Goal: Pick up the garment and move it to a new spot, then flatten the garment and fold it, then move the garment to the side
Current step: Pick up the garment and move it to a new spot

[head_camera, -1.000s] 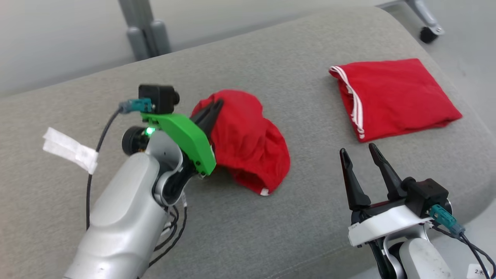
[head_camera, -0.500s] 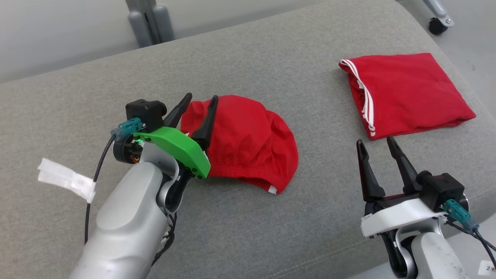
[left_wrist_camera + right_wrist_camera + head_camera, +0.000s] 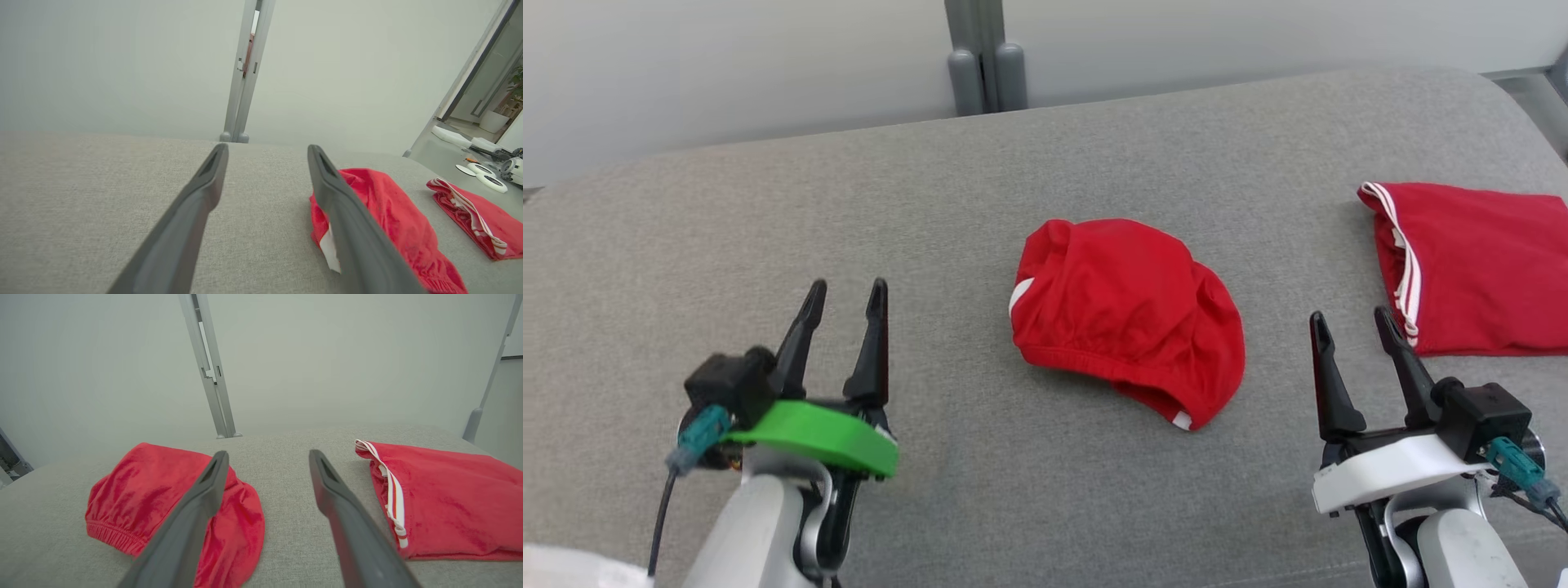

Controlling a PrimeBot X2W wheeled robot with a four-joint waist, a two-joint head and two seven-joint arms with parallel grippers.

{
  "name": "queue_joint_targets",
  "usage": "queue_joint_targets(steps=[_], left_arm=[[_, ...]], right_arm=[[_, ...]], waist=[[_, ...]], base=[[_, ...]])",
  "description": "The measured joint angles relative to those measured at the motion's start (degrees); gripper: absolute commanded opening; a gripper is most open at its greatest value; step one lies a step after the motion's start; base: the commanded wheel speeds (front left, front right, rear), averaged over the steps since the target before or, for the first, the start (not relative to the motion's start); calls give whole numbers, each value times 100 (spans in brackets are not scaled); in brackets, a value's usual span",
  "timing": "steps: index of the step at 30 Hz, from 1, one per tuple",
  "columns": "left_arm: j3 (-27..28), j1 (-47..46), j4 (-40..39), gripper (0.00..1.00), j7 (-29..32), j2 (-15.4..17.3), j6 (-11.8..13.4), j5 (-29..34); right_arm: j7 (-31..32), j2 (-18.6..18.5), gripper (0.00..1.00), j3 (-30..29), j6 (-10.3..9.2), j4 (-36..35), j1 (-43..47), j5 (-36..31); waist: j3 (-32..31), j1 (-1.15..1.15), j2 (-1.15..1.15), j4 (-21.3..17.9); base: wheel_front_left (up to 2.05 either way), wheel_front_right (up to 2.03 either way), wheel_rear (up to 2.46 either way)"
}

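**Both grippers empty, crumpled red garment waiting between them**

My left gripper [image 3: 847, 287] hangs over the grey upholstered surface [image 3: 931, 188] with its fingers spread and nothing between them. My right gripper [image 3: 1347, 317] is just as wide open and just as empty. The crumpled red garment [image 3: 1127, 314] lies in a rounded heap between the two, apart from both, with its elastic hem turned toward me. A small white label [image 3: 328, 247] peeks out at its left edge. Off to my right lies a second red garment [image 3: 1478, 269], folded flat, with white stripes along its left edge. I take the heap to be my job and the folded piece to be finished.

The heap looks ready for flattening, and that is where trouble could start. The cloth is doubled over itself, and from here I cannot tell how many layers sit under the top one. A pinch at the wrong spot may lift a single layer and leave the rest bunched. The gathered hem will likely spring back and curl when spread. The woven cover may drag at the cloth if I slide it rather than lift it. My right gripper sits near the folded piece, so a wide sweep on that side could rumple it.
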Motion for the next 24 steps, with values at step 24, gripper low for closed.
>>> queue_joint_targets(steps=[24], left_arm=[[1046,1398,-580,100,-10,-480,-377,1110]], right_arm=[[-9,0,100,-170,0,297,346,67]], waist=[[-361,0,0,271]], base=[[0,0,0]])
